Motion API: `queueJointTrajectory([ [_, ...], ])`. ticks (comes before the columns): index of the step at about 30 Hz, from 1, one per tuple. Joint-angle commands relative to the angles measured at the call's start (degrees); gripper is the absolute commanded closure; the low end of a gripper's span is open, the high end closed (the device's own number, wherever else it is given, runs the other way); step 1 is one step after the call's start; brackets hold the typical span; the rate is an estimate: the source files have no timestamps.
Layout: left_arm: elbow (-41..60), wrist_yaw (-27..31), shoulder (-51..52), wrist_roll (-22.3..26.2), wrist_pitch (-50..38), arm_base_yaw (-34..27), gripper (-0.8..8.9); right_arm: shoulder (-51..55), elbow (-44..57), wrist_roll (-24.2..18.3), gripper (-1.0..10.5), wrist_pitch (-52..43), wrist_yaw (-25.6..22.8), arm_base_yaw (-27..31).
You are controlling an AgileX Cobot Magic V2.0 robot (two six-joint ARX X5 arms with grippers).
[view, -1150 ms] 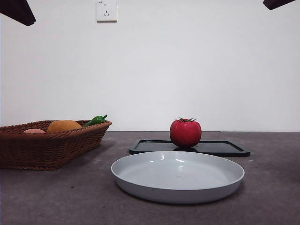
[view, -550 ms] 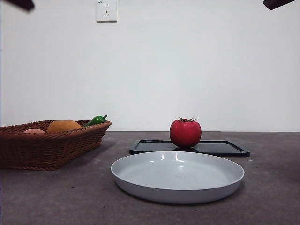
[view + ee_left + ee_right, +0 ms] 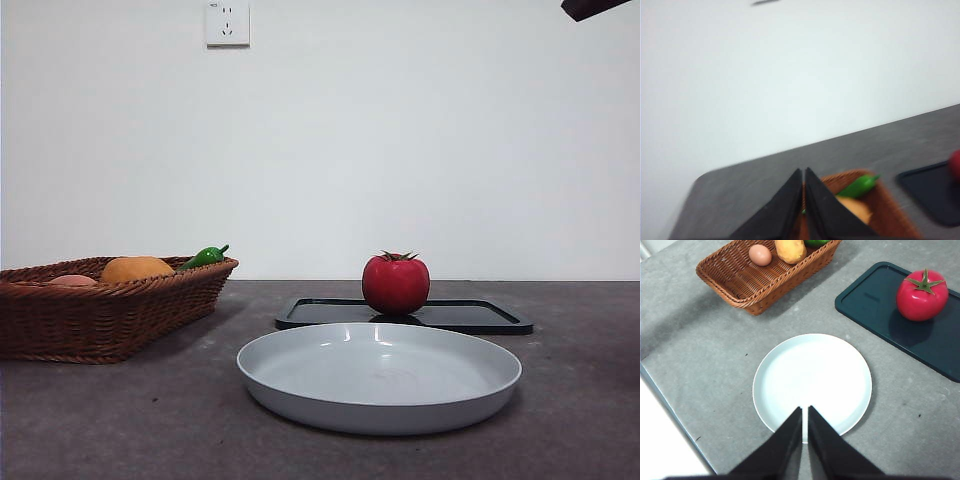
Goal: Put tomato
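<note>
Resting upright on flat black tray [image 3: 470, 316], behind round grey plate [image 3: 380, 375] — glossy round red tomato [image 3: 396, 284]; likely smooth, slippery, bruisable — best pinched across widest girth; both grippers pressed closed, holding nothing.

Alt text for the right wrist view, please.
A red tomato sits on a dark tray, apart from an empty white plate. A wicker basket holds other produce; the right gripper hovers above, jaws shut.
</note>
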State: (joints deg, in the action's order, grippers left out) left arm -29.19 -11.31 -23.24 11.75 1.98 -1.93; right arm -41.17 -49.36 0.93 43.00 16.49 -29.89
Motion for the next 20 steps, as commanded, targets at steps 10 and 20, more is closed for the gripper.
queueJointTrajectory([
  [10,21.20,7.06,16.06,-2.08,-1.07,-1.86,8.06,-0.28,-0.35,0.52,9.4,-0.59,0.02,-0.35],
  [20,27.98,7.06,21.42,-3.67,1.81,-1.86,8.06,-0.28,-0.35,0.52,9.4,-0.59,0.02,-0.35],
])
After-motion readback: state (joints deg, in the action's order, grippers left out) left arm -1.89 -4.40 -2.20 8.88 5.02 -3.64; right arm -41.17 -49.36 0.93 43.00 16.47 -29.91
